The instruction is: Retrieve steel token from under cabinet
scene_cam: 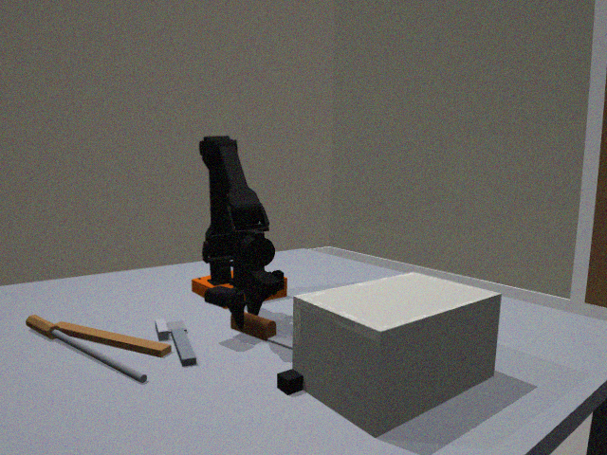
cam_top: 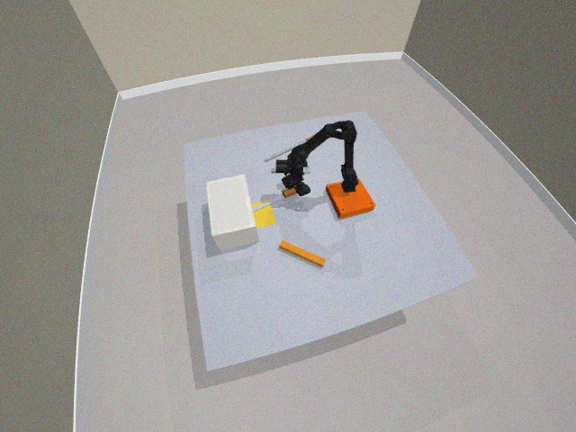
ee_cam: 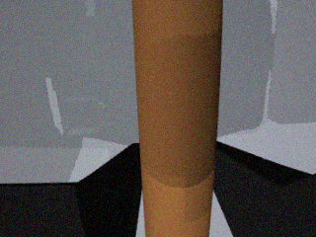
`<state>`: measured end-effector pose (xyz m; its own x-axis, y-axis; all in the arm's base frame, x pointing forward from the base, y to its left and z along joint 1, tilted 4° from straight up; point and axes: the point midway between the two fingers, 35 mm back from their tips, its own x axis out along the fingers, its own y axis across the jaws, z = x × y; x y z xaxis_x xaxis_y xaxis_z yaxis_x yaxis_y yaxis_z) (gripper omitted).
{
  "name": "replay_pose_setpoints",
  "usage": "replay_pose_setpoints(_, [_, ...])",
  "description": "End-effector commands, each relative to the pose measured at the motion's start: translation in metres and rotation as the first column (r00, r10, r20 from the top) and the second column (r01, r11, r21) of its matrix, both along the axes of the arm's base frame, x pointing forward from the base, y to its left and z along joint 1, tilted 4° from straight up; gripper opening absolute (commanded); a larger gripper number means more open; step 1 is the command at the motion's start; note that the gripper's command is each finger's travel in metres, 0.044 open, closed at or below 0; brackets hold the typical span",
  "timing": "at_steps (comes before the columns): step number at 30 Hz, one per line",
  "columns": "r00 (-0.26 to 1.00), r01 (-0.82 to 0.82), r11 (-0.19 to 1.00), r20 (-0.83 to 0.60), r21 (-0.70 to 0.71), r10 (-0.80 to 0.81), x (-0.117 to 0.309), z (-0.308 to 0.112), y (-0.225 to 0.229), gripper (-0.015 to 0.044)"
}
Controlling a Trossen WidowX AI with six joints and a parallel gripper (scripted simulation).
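Note:
The white cabinet stands on the table. The yellow marked area lies on the table along its front. My gripper is shut on the brown round handle of a thin-rod tool. The handle is in front of the cabinet, on the arm-base side of the yellow area. Its thin grey rod runs across the yellow area toward the cabinet front; its far end is hidden. The token is not visible in any view, and the vent slots do not show.
An orange bar lies to one side of the marked area. On the other side lie a tan-handled grey rod, a tan bar and a grey T-shaped piece. A small black cube is beside the cabinet corner.

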<state>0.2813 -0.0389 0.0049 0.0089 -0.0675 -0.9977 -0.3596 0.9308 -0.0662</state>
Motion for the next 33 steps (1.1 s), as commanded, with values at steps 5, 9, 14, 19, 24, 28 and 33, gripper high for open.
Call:
replay_pose_setpoints(5, [1.0,-0.001,1.0,-0.005,-0.002,0.001,-0.013,-0.001,-0.005,0.0])
replay_pose_setpoints(9, [1.0,-0.001,1.0,-0.005,-0.003,0.001,-0.018,0.0,-0.008,0.0])
replay_pose_setpoints(14, [1.0,-0.001,1.0,-0.006,-0.003,0.001,-0.024,0.0,-0.01,0.0])
replay_pose_setpoints(19, [1.0,-0.001,1.0,-0.006,-0.003,0.001,-0.031,0.0,-0.013,0.0])
replay_pose_setpoints(24, [1.0,-0.001,1.0,-0.007,-0.004,0.001,-0.037,0.0,-0.017,0.0])
replay_pose_setpoints(28, [1.0,-0.003,1.0,-0.003,-0.002,0.003,-0.032,0.001,-0.015,0.0])
replay_pose_setpoints(33, [0.999,-0.032,0.999,-0.005,-0.002,0.032,-0.032,0.001,-0.015,0.0])
